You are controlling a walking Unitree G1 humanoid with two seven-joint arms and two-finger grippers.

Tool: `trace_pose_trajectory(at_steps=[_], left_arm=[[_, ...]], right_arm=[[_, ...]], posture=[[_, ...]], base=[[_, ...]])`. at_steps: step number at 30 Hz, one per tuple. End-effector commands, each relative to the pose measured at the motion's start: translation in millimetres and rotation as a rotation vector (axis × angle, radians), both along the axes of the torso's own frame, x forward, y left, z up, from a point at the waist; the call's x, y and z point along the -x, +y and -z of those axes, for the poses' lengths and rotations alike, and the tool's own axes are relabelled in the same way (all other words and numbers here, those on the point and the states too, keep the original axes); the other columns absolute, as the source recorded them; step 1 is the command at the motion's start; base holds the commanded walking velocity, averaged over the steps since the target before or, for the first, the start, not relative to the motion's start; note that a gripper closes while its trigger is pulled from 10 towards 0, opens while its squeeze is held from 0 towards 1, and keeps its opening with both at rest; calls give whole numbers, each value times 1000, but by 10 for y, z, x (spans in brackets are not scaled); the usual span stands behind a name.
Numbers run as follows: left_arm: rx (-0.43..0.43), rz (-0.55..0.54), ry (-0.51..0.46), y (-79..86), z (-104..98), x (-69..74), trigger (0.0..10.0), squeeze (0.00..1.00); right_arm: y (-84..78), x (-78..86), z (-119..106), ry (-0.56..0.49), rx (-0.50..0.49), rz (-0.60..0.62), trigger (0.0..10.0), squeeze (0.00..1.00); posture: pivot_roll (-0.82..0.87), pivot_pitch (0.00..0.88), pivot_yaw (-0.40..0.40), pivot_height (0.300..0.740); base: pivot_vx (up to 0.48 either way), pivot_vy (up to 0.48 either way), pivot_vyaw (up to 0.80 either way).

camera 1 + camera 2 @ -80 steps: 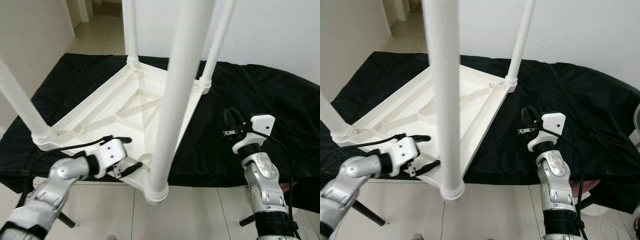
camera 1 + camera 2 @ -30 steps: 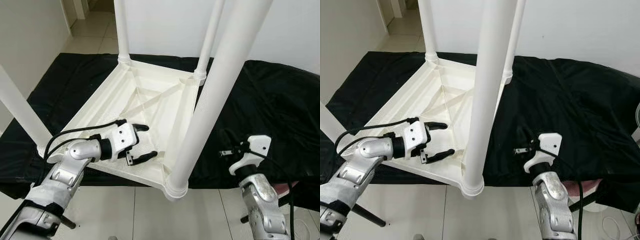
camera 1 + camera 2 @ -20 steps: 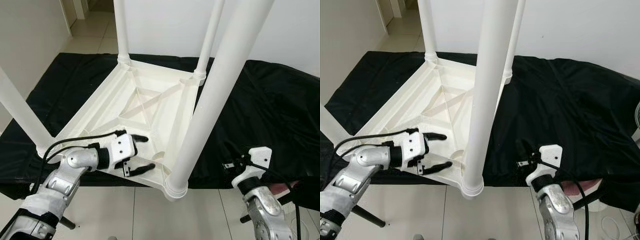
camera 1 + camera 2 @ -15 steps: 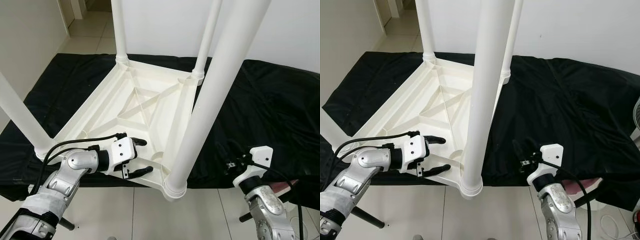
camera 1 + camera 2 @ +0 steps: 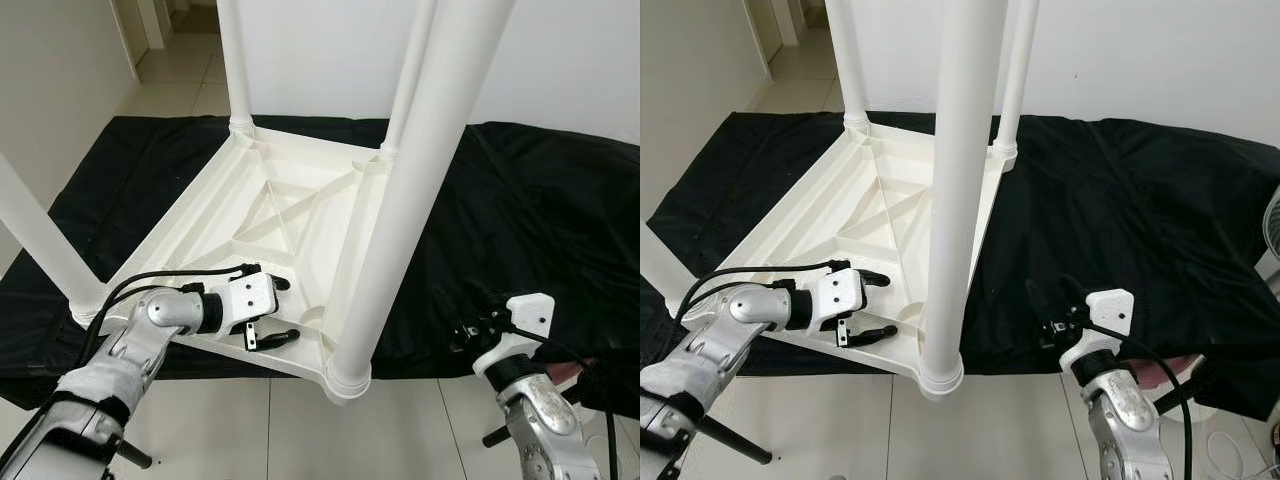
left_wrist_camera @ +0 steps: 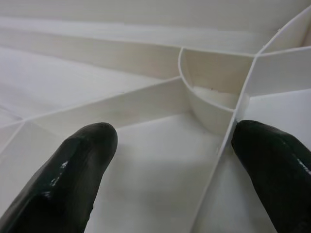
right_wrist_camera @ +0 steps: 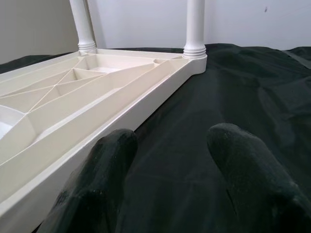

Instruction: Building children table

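Note:
A white plastic children's table (image 5: 200,240) lies upside down on a black cloth (image 5: 520,200), its legs pointing up. The nearest leg (image 5: 400,200) rises from the front corner. My left gripper (image 5: 288,310) is open over the ribbed underside just left of that corner. In the left wrist view its fingertips (image 6: 92,141) straddle a rib junction (image 6: 214,107) and hold nothing. My right gripper (image 5: 458,310) is open, low over the cloth to the right of the table. The right wrist view looks along the table's side rim (image 7: 112,116).
Pale tiled floor (image 5: 250,420) runs along the cloth's front edge, and a white wall stands behind. A doorway (image 5: 180,50) opens at the back left. A black stand leg (image 5: 130,455) is at the lower left. Something pink (image 5: 575,365) lies beside my right arm.
The table has turned on the cloth. My left gripper has drawn back slightly toward the table's near rim, still open. My right gripper sits lower over the cloth.

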State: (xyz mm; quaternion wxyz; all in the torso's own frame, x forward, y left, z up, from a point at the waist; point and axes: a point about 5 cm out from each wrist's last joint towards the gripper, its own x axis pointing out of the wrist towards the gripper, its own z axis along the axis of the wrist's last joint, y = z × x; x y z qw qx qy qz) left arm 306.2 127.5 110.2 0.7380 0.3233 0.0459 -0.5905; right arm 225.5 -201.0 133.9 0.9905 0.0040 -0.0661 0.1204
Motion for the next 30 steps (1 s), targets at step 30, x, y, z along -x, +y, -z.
trace_pose_trajectory(at_steps=[30], left_arm=[[224,-430,-222,-321,-451,-678,10000,0]], right_arm=[[1,157,-7,-14,-41,104,10000,0]], posture=[[-209,0,73,740]], base=[[0,0,0]])
